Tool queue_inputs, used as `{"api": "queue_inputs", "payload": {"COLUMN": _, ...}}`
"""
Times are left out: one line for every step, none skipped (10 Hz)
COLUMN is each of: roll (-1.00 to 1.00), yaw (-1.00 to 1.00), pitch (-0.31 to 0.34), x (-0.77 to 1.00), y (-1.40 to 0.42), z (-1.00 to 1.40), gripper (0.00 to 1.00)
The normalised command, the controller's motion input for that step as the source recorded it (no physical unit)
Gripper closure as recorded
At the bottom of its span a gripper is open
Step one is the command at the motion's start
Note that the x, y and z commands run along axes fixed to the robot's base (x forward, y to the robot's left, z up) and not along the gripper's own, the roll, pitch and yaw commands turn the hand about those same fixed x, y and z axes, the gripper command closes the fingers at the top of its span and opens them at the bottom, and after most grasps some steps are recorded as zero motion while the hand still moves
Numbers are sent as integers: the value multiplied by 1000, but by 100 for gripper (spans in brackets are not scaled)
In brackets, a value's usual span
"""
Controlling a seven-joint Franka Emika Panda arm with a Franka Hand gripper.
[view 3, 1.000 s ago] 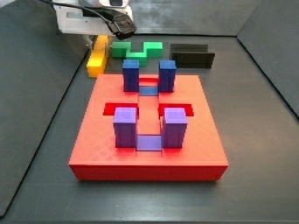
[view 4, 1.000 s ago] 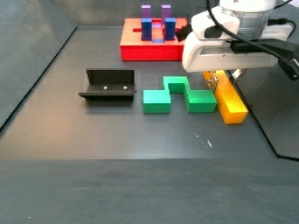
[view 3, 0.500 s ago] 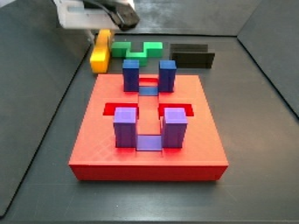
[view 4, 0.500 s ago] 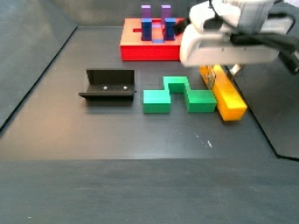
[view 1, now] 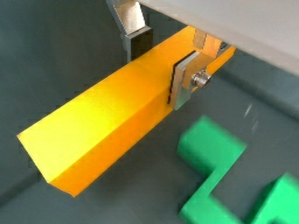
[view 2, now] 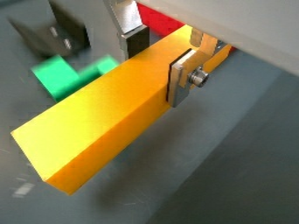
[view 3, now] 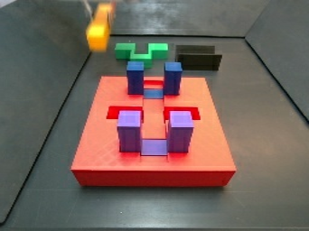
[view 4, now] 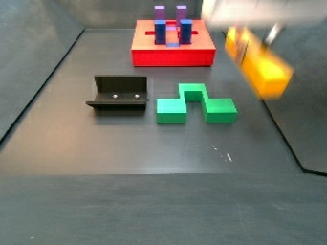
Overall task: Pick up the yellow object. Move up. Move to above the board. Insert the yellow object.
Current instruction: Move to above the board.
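While clamped, the bar (view 1: 117,122) hangs off the floor.
Gripper (view 1: 163,63) fingers (view 1: 187,77) pinch its far end, upper right in both wrist views; board (view 3: 154,135) well apart.

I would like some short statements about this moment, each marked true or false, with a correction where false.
1. The gripper is shut on the long yellow-orange plastic bar, as both wrist views show. True.
2. The bar lies on the floor beside the green notched block. False: in both side views it is lifted clear of the floor.
3. The bar is already inserted in the flat red slab with blue and purple posts. False: it is away from the slab.
4. The dark L-shaped fixture stands apart from the green block. True.
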Motion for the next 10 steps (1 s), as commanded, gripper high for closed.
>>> {"api": "queue_inputs", "payload": {"roll": -68, "yaw": -2, "pitch": -8, "x": -32, "y": -9, "z": 1400, "gripper": 100}}
{"api": "queue_inputs", "payload": {"roll": -82, "yaw": -6, "pitch": 19, "x": 3, "y": 5, "z": 1400, "gripper": 100}}
{"api": "queue_inputs", "payload": {"roll": -95, "yaw": -5, "pitch": 59, "x": 14, "y": 1, "z": 1400, "gripper": 100}}
{"api": "queue_inputs", "payload": {"roll": -94, "yaw": -8, "pitch": 58, "x": 4, "y": 0, "z": 1400, "gripper": 100}}
{"api": "queue_inputs", "payload": {"roll": -95, "yaw": -5, "pitch": 28, "x": 3, "y": 6, "z": 662, "gripper": 100}}
{"api": "queue_inputs", "payload": {"roll": -90, "yaw": -9, "pitch": 19, "x": 29, "y": 13, "z": 310, "gripper": 100}}
{"api": "queue_inputs", "payload": {"roll": -88, "yaw": -8, "pitch": 31, "x": 41, "y": 12, "z": 175, "gripper": 100}}
{"api": "queue_inputs", "payload": {"roll": -3, "yaw": -332, "pitch": 128, "x": 760, "y": -1400, "z": 222, "gripper": 100}}
{"api": "queue_inputs", "payload": {"roll": 64, "yaw": -275, "pitch": 159, "x": 759, "y": -1400, "z": 198, "gripper": 100}}
{"api": "queue_inputs", "payload": {"roll": 105, "yaw": -176, "pitch": 195, "x": 780, "y": -1400, "z": 194, "gripper": 100}}
